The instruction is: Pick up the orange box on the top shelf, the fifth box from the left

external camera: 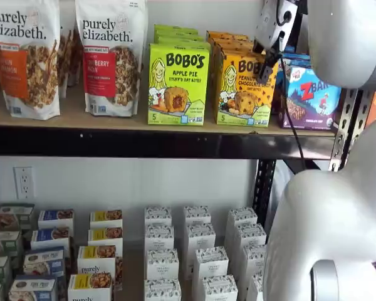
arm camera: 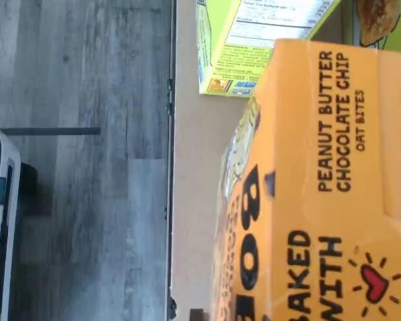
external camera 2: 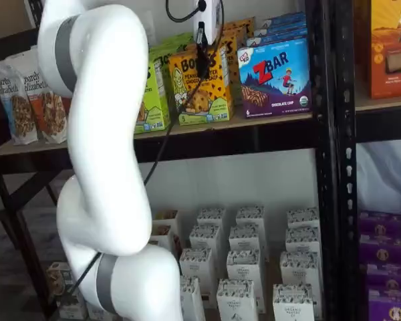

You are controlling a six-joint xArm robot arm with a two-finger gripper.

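Note:
The orange box (external camera: 238, 94) stands upright on the top shelf (external camera: 113, 122), between a lime-green carton and a blue box. It also shows in a shelf view (external camera 2: 204, 90). In the wrist view its top (arm camera: 321, 200) fills much of the picture, very close, with "PEANUT BUTTER CHOCOLATE CHIP" readable. My gripper (external camera: 265, 72) hangs in front of the box's upper right part, and it also shows in a shelf view (external camera 2: 202, 50). Only a black finger shows side-on, so I cannot tell whether it is open or shut. More orange cartons stand behind the box.
A lime-green Bobo's Apple Pie carton (external camera: 178, 81) stands left of the orange box, a blue ZBar box (external camera: 310, 97) right of it. Granola bags (external camera: 109, 56) stand further left. A black upright (external camera 2: 324, 134) rises to the right. Small white boxes (external camera: 197, 251) fill the shelf below.

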